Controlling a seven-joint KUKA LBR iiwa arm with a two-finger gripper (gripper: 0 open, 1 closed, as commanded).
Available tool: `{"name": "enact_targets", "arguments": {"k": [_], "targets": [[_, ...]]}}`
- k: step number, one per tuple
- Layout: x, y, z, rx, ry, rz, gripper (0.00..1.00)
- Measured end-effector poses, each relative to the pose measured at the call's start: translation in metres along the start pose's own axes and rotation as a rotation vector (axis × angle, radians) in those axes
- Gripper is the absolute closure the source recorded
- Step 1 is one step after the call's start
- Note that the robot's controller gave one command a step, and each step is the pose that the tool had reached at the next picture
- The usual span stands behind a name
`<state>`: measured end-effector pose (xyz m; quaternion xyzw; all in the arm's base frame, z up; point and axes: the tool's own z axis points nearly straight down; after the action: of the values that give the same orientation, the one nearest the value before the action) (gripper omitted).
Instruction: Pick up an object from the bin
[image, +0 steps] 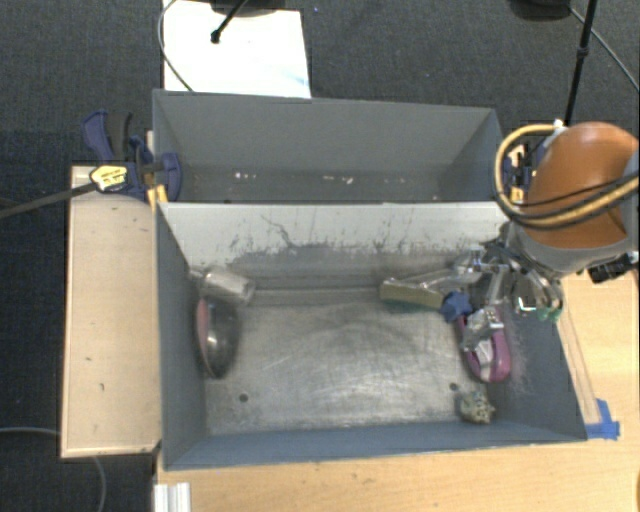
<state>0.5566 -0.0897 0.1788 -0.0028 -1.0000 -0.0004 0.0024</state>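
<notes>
My gripper (492, 296) is down at the bin's right side, close to the right wall. Directly under and in front of it lies a purple elongated thing (491, 356) with a pale patch on top; whether the gripper touches it I cannot tell. To the gripper's left an olive-tan flat piece (408, 293) lies on the floor near the back wall, with a small blue thing (456, 305) at its right end, next to the gripper. A small grey-green lump (475, 407) sits by the front wall, below the purple thing.
At the bin's left end lies a silvery rounded thing (217, 325) with a pink side and a short metallic stub on top. The bare floor stretches between it and the things on the right. The arm's orange cover and cables hang over the right rim.
</notes>
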Motion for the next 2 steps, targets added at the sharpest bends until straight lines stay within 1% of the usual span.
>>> {"name": "enact_targets", "arguments": {"k": [1, 2], "targets": [[-0.03, -0.052, 0.075, 0.002, -0.006, 0.053, 0.0], [-0.03, -0.056, 0.107, -0.001, -0.01, 0.281, 0.0]]}}
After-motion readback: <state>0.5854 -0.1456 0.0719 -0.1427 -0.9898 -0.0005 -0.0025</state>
